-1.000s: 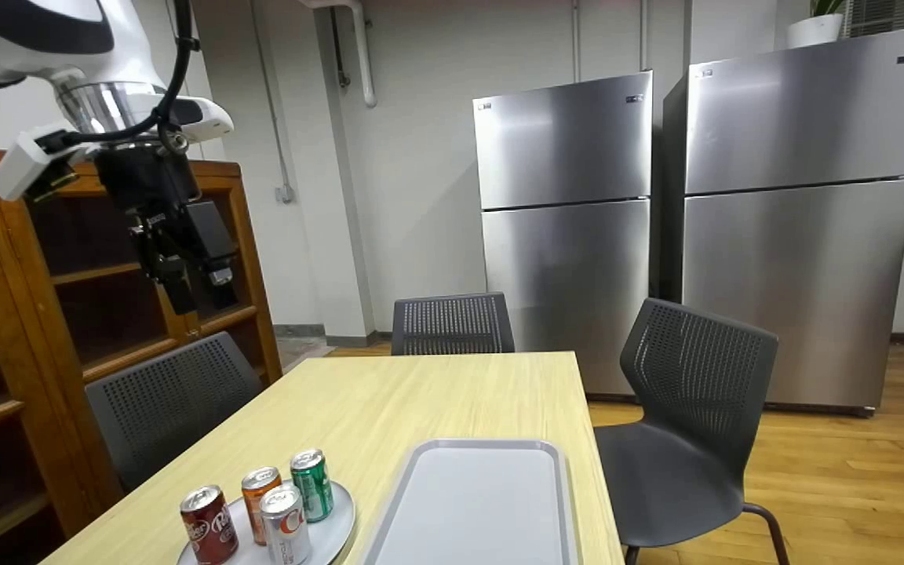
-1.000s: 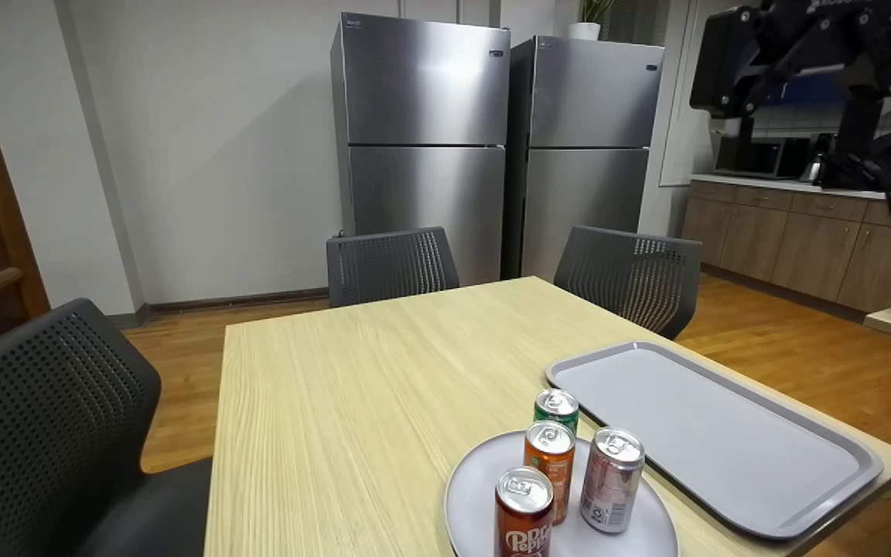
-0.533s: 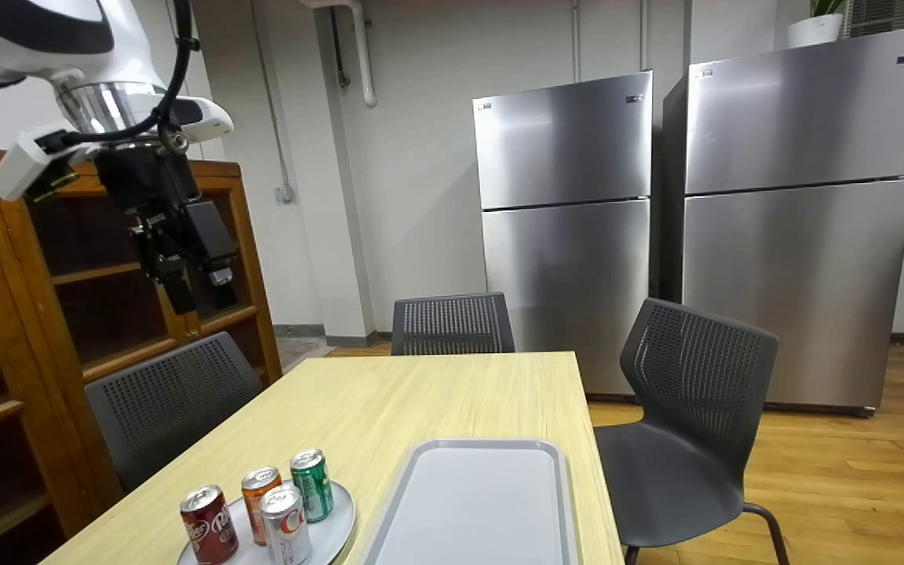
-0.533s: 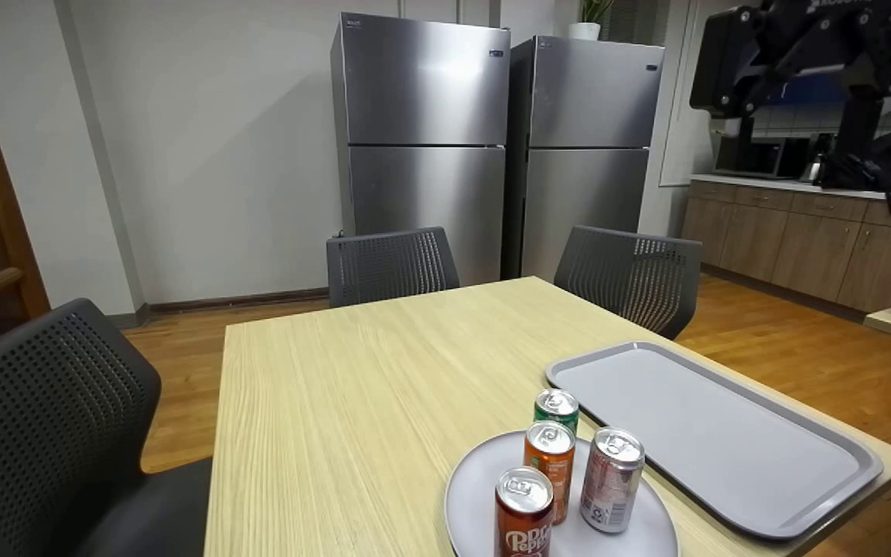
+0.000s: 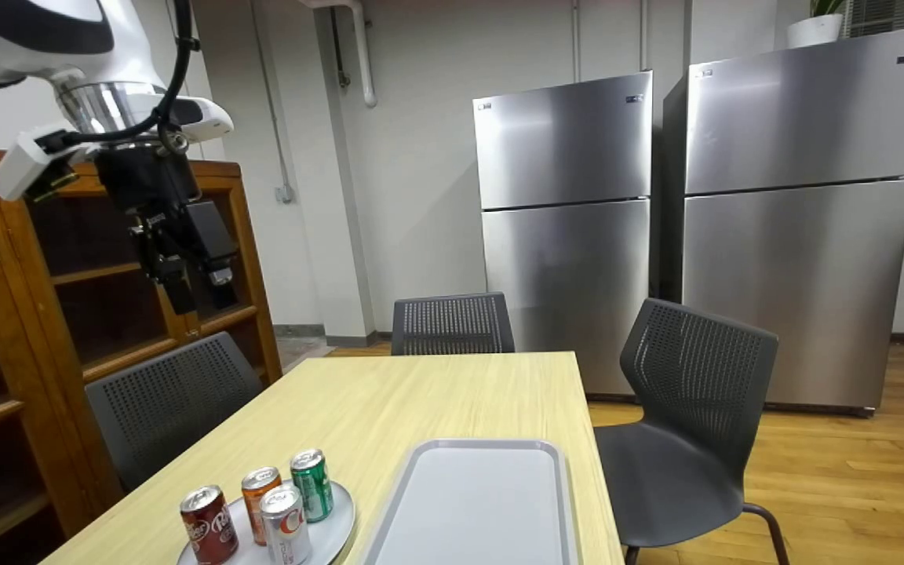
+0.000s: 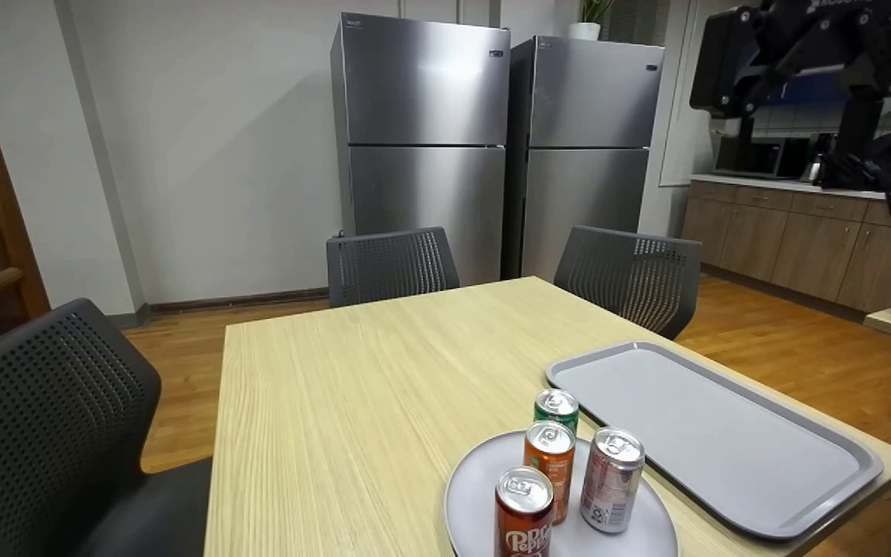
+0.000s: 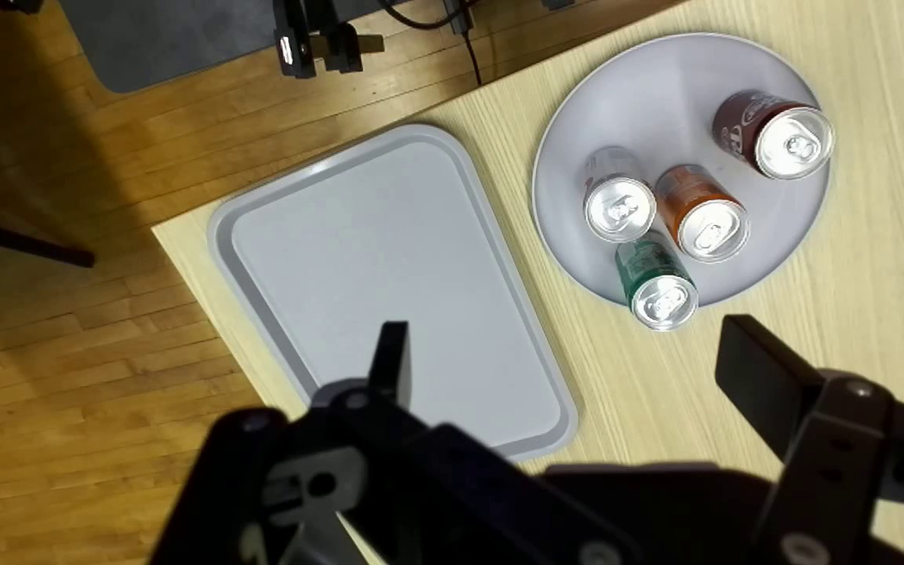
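1. On a plate (image 7: 664,86), four upright cans (image 7: 707,224) are grouped.
2. Beside it, a gray tray (image 7: 405,290) is laid on the table (image 6: 360,402).
3. Beyond, two refrigerators (image 6: 426,89) are seen.
4. Jaws of the gripper (image 7: 566,353) are spread wide.

This place is looking like a kitchen or break room: two tall stainless-steel refrigerators (image 5: 566,235) are standing by a pale-grey wall (image 6: 221,178), a black boxy microwave (image 6: 770,158) is sitting on a white-topped wooden counter (image 6: 809,241), and dark-grey perforated chairs (image 6: 619,278) are lining the edges of a pale rectangular wooden table (image 6: 368,387).
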Tool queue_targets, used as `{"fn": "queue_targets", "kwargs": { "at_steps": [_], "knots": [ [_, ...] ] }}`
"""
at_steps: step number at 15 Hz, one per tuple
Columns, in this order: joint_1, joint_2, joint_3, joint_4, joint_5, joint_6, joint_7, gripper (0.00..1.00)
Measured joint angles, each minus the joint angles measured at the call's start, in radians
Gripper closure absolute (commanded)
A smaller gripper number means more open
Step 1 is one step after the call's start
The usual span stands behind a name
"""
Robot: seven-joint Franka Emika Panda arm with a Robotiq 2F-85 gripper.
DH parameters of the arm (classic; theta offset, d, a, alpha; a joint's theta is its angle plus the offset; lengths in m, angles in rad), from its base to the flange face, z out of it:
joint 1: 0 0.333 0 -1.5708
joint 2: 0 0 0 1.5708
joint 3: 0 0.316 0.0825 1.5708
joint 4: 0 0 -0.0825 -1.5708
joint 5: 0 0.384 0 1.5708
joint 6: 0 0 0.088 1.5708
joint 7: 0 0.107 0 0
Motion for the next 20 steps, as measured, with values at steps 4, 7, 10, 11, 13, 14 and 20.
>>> {"fn": "queue_targets", "kwargs": {
  "at_steps": [4, 7, 10, 11, 13, 14, 20],
  "knots": [
    [0.0, 0.001, 0.007, 0.0, -0.043, 0.018, 0.0, 0.0],
    [0.001, 0.016, 0.025, -0.004, -0.064, 0.045, 0.0, 0.0],
    [0.005, 0.052, 0.039, -0.014, -0.064, 0.103, 0.0, 0.0],
    [0.007, 0.067, 0.042, -0.019, -0.064, 0.129, 0.0, 0.0],
    [0.01, 0.102, 0.043, -0.029, -0.064, 0.189, 0.0, 0.0],
    [0.012, 0.12, 0.043, -0.034, -0.064, 0.22, 0.0, 0.0],
    [0.014, 0.245, 0.043, -0.06, -0.064, 0.394, -0.005, 0.0]
  ]
}}
